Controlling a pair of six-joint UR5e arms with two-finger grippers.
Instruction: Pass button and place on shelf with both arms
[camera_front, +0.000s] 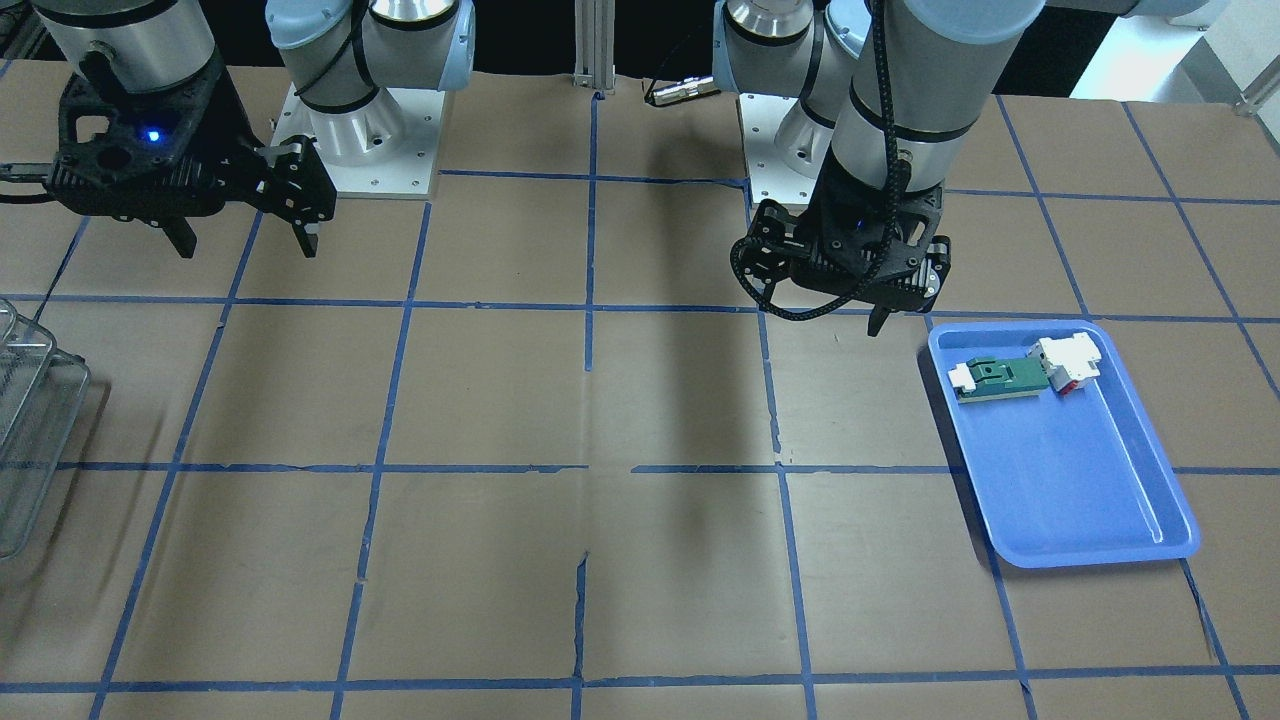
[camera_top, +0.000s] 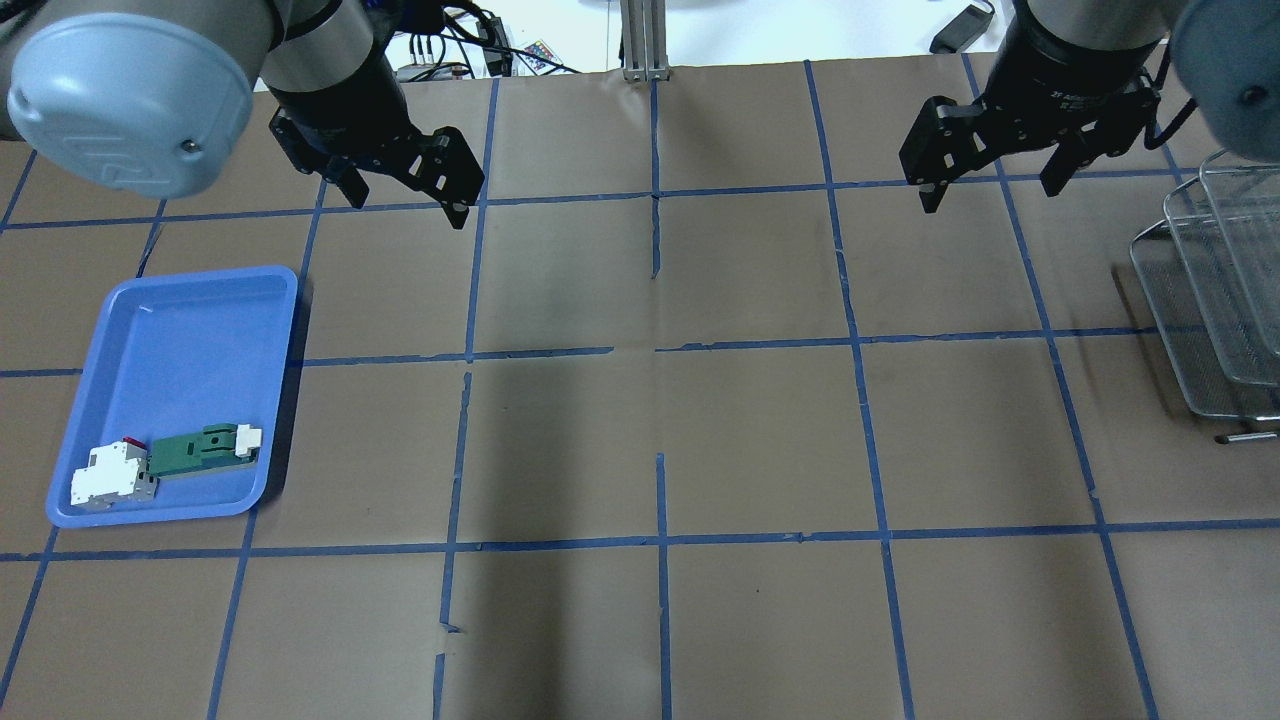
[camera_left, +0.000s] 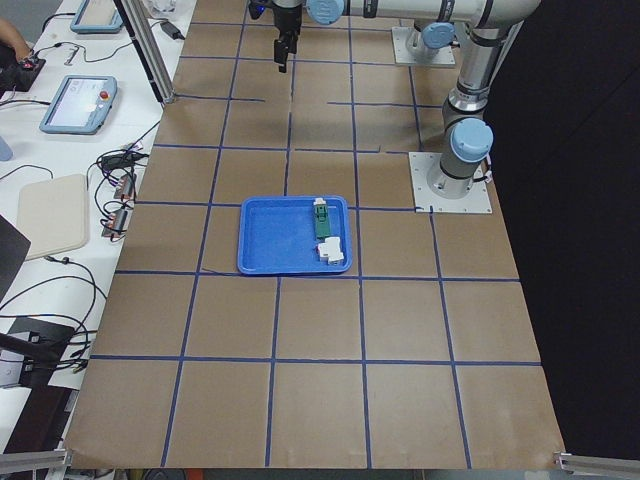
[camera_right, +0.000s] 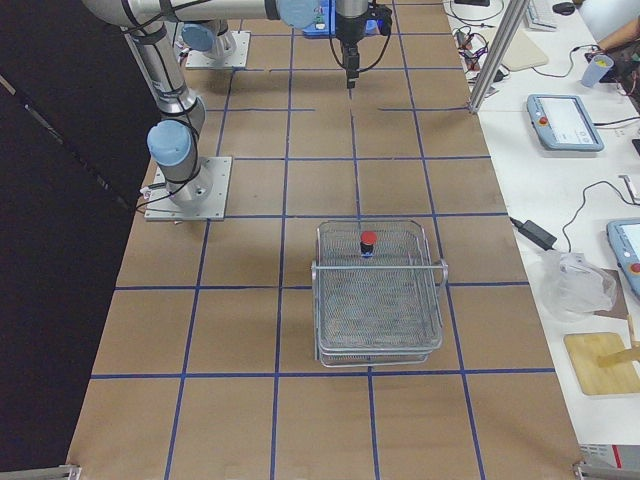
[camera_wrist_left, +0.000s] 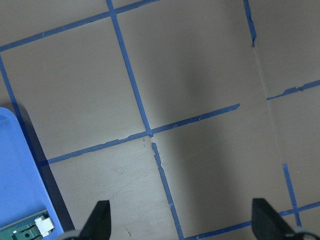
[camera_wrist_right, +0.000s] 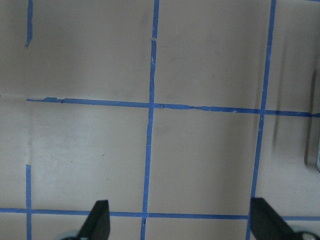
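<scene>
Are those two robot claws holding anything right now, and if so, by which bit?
Nothing is held. The left gripper and the right gripper both hang open and empty. The button sits on the shelf, touched by neither.

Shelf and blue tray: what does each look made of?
The shelf looks like bare metal wire mesh on a rod frame: silvery, with a see-through grid. The blue tray looks like moulded plastic, smooth and slightly glossy: uniform colour, rounded rim, a light streak along its floor.
</scene>
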